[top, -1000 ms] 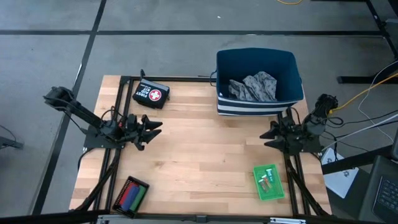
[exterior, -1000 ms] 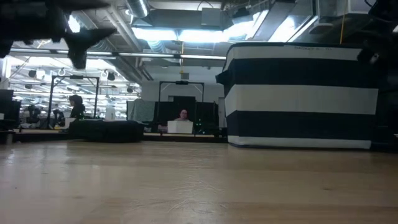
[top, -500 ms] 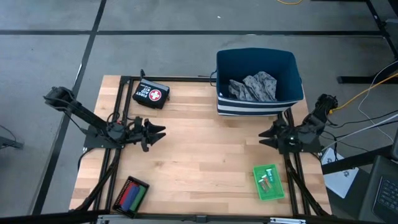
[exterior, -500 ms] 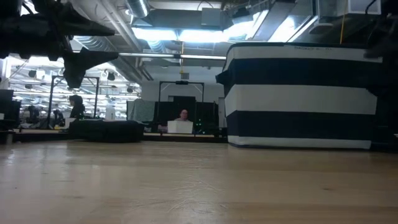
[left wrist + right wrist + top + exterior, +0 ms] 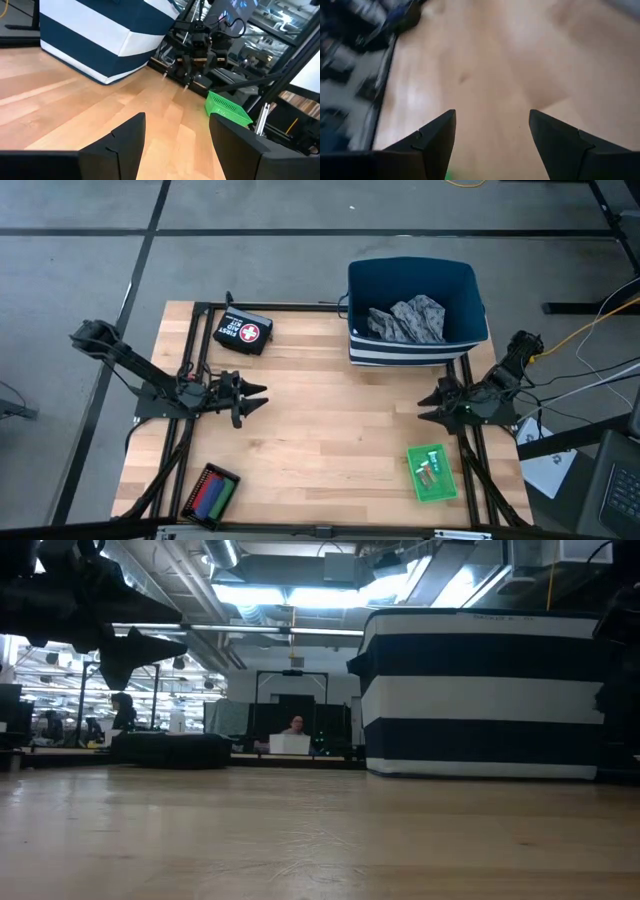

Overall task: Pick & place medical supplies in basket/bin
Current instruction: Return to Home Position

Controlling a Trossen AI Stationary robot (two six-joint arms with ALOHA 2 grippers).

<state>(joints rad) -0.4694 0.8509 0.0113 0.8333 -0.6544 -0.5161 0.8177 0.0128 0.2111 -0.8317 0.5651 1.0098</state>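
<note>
A blue bin with striped sides (image 5: 415, 275) stands at the table's far right, and the grey-blue patterned cloth (image 5: 408, 320) lies crumpled inside it. A dark tray (image 5: 210, 492) near the near-left corner holds red, green and dark blue pieces side by side. A green tray (image 5: 432, 472) at the near right holds a teal-white tube and two small reddish-and-white tubes. My left gripper (image 5: 258, 393) (image 5: 177, 117) hovers open over the left-middle of the table, pointing right. My right gripper (image 5: 424, 406) (image 5: 492, 115) hovers open at the right edge, between the bin and the green tray, pointing left.
A black first-aid pouch (image 5: 242, 332) lies at the far left of the table. Black frame rails run along the left and right edges. Bare wood (image 5: 330, 420) lies between the two grippers. In the low view a person sits far off in the room behind the table.
My left gripper has moved a little toward the right and the near edge, coming lower in the low view. My right gripper has come down closer to the table. Nothing on the table has moved.
</note>
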